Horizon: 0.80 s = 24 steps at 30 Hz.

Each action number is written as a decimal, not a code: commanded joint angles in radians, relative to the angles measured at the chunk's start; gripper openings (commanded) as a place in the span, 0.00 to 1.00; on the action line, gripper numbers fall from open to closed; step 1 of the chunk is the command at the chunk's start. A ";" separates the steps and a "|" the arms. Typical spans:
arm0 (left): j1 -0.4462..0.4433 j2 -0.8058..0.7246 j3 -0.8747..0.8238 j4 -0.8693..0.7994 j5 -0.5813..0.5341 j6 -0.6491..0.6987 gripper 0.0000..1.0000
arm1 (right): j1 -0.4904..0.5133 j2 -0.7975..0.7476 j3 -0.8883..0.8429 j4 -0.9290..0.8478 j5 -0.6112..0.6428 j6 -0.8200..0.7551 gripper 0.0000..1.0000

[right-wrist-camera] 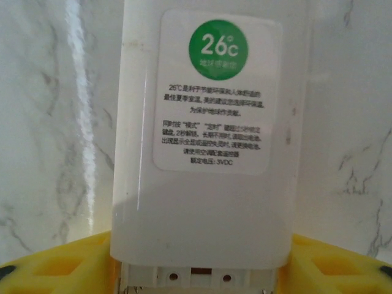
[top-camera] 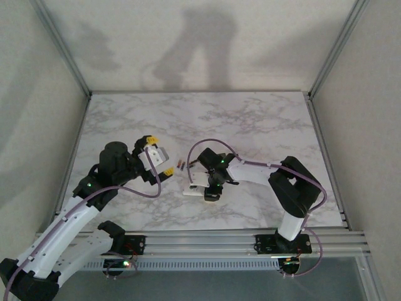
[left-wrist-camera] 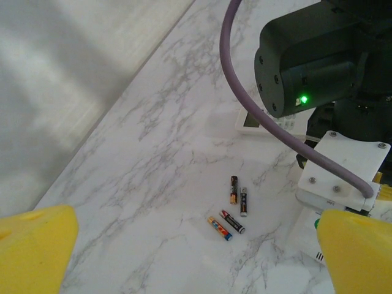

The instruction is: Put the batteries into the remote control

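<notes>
The remote (right-wrist-camera: 202, 110) lay between our right jaws — gripped or loose, we couldn't tell; left jaws gaped wide, batteries (left-wrist-camera: 233, 190) ahead.

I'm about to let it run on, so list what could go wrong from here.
1. The right gripper straddles the remote control at what looks like its open battery end; its fingers may block loading or nudge the remote askew.
2. Four batteries lie close together; the wide fingers of the open left gripper could scatter neighbours when picking one.
3. The right arm stands close beside them, so the arms might collide.
</notes>
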<state>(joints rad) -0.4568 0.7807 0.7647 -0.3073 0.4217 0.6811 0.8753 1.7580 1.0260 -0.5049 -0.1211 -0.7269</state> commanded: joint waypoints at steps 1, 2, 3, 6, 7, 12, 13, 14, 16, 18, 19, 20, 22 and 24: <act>-0.009 -0.012 -0.030 0.071 -0.028 -0.004 1.00 | 0.006 -0.014 -0.007 0.023 0.057 -0.014 0.64; -0.009 -0.015 -0.037 0.088 -0.040 -0.011 1.00 | 0.007 -0.031 -0.011 0.037 0.057 -0.007 0.65; -0.010 -0.020 -0.046 0.106 -0.051 -0.016 1.00 | 0.007 -0.049 -0.016 0.052 0.060 0.004 0.67; -0.008 -0.035 -0.074 0.170 -0.077 -0.041 0.99 | 0.007 -0.123 -0.029 0.108 0.048 0.059 0.72; -0.008 -0.039 -0.085 0.195 -0.082 -0.057 1.00 | 0.005 -0.149 -0.030 0.130 0.044 0.096 0.72; -0.006 -0.061 -0.152 0.398 -0.163 -0.237 1.00 | 0.005 -0.217 0.095 0.255 0.135 0.706 0.69; -0.003 -0.061 -0.161 0.433 -0.195 -0.285 1.00 | 0.004 -0.200 0.151 0.223 0.171 0.896 0.66; 0.003 -0.058 -0.166 0.462 -0.225 -0.332 1.00 | 0.004 -0.174 0.213 0.171 0.197 1.064 0.64; 0.020 -0.051 -0.162 0.483 -0.256 -0.402 0.99 | 0.004 -0.107 0.305 0.087 0.218 1.311 0.54; 0.043 -0.044 -0.152 0.483 -0.258 -0.443 0.99 | 0.005 -0.035 0.380 -0.003 0.250 1.491 0.44; 0.054 -0.040 -0.145 0.474 -0.255 -0.451 0.99 | 0.006 0.001 0.417 -0.046 0.261 1.556 0.43; 0.064 -0.040 -0.140 0.461 -0.244 -0.446 0.99 | 0.006 0.036 0.447 -0.075 0.272 1.597 0.42; 0.078 -0.042 -0.134 0.441 -0.236 -0.440 1.00 | 0.009 0.090 0.487 -0.107 0.284 1.645 0.40; 0.085 -0.048 -0.142 0.433 -0.233 -0.438 0.99 | 0.016 0.132 0.521 -0.135 0.278 1.676 0.39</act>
<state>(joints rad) -0.3862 0.7376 0.6075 0.1078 0.2020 0.2855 0.8761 1.8248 1.5139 -0.4946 0.1146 0.7292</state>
